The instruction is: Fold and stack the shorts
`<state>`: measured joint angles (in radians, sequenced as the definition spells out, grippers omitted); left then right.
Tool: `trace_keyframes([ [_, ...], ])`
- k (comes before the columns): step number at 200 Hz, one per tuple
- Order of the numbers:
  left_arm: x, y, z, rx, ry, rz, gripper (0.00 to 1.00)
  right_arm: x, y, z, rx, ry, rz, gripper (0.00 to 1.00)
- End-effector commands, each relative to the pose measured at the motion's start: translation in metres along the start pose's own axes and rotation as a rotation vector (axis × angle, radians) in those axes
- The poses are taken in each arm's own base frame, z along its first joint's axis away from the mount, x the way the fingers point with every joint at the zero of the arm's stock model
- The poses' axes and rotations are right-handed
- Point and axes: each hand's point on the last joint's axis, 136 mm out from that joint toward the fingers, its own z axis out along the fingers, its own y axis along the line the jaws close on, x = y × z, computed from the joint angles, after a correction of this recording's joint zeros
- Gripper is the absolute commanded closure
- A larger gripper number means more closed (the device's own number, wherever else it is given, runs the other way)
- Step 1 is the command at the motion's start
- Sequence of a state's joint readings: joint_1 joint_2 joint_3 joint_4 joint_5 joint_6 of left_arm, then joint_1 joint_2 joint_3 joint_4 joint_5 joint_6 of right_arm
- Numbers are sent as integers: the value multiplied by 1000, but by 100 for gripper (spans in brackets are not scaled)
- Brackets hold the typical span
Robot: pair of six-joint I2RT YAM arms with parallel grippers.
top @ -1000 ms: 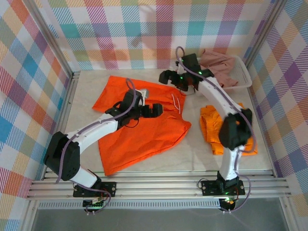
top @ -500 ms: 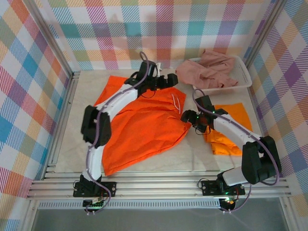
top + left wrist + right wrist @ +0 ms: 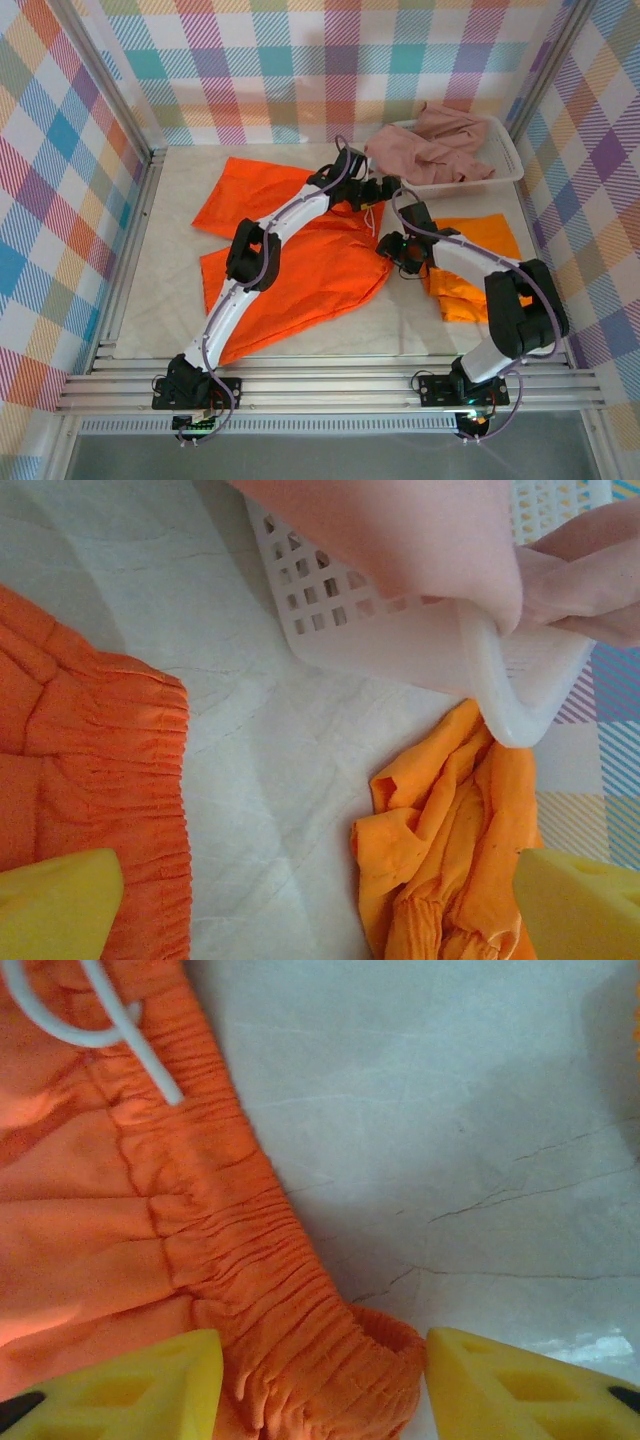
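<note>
Flat orange shorts (image 3: 290, 270) are lying spread on the table (image 3: 170, 250), covering the near-left and centre, one leg running to the far left, waistband (image 3: 260, 1260) facing right. Right tool (image 3: 393, 245) is sitting low at the near end of that waistband, about mid-table. In the right wrist view its yellow fingers (image 3: 120, 1385) are standing apart, with the gathered waistband corner lying between them and nothing clamped; can't tell if the fingers are touching the cloth. A white drawstring (image 3: 90, 1030) is lying on the orange cloth just past that corner. Crumpled orange shorts (image 3: 470, 270) are lying on the right side of the table, just beside the flat pair with a strip of bare table between, and the right arm is crossing over them. Farther out, the left arm is spanning the flat shorts, with the left tool (image 3: 385, 190) hanging over the far end of the waistband, near the basket (image 3: 505, 165). In the left wrist view its fingers are spread wide and holding nothing, with bare table showing below between the waistband and the crumpled shorts. The white mesh basket is sitting at the far right corner, with pink shorts (image 3: 440, 145) bunching in it and spilling over its left rim.
</note>
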<state>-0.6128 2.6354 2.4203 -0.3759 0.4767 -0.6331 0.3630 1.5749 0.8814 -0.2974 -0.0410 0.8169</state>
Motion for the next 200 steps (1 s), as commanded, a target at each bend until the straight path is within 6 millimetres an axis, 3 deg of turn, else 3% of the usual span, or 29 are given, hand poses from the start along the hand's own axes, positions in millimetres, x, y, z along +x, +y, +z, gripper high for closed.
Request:
trace_keyframes([
  [1, -15, 15, -3, -31, -33, -33, 0, -2, 6, 6, -28, 12, 15, 47],
  [21, -18, 35, -2, -76, -43, -47, 0, 4, 0, 11, -3, 41, 19, 47],
  [41, -21, 55, -7, -131, -49, -53, 0, 11, -11, 11, 27, 55, 24, 37],
  [73, -26, 68, -12, -149, -55, -67, 0, 21, -14, 14, 1, 75, 58, 33],
  [120, -37, 49, -21, -95, -82, -55, 0, 12, 3, 27, -61, 70, 109, 63],
  [160, -73, 28, -51, -43, -179, -49, 0, 10, 4, 19, -57, 56, 113, 99],
  [182, -87, 19, -60, 7, -211, -41, 0, 14, 2, 7, -59, 52, 97, 100],
  [200, -88, 26, -59, -24, -214, -30, 0, 18, 0, -3, -64, 44, 94, 100],
])
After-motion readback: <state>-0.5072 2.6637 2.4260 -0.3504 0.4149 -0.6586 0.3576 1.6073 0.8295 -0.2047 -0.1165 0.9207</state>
